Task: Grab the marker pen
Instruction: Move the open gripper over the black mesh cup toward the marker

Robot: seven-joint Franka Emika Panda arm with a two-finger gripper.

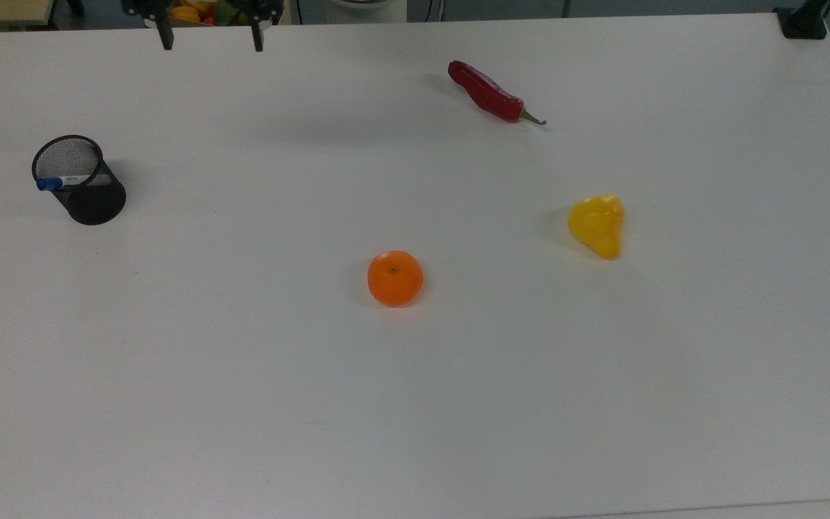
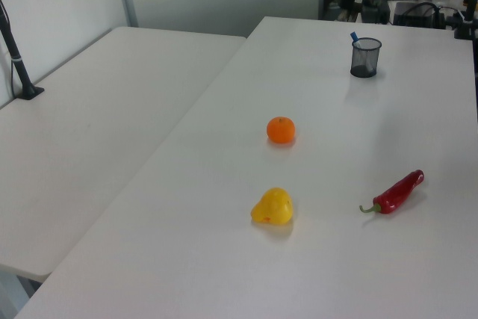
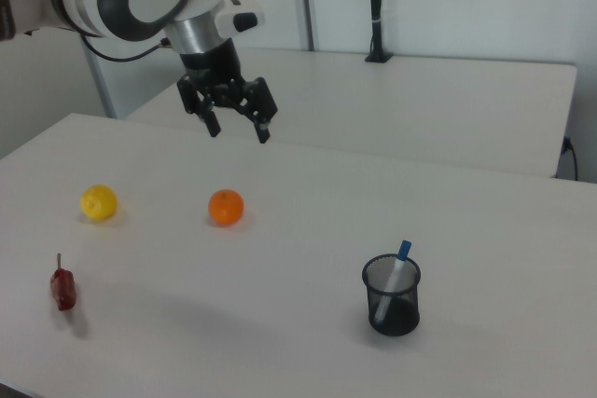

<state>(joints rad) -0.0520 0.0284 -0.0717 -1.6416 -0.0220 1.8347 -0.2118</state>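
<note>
In the top view, the gripper (image 1: 208, 40) is hanging wide open and empty at the bench (image 1: 415, 404) far edge; the marker pen (image 1: 61, 181) is leaning inside the mesh cup (image 1: 80, 180). In the right view, the orange (image 3: 226, 207) is sitting left of the mesh cup, open surface all around.

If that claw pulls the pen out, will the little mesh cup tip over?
Possibly. The mesh cup looks light and see-through, and the marker pen leans against its rim, so a sideways pull might drag it. A straight upward lift by the open gripper seems safer.
</note>
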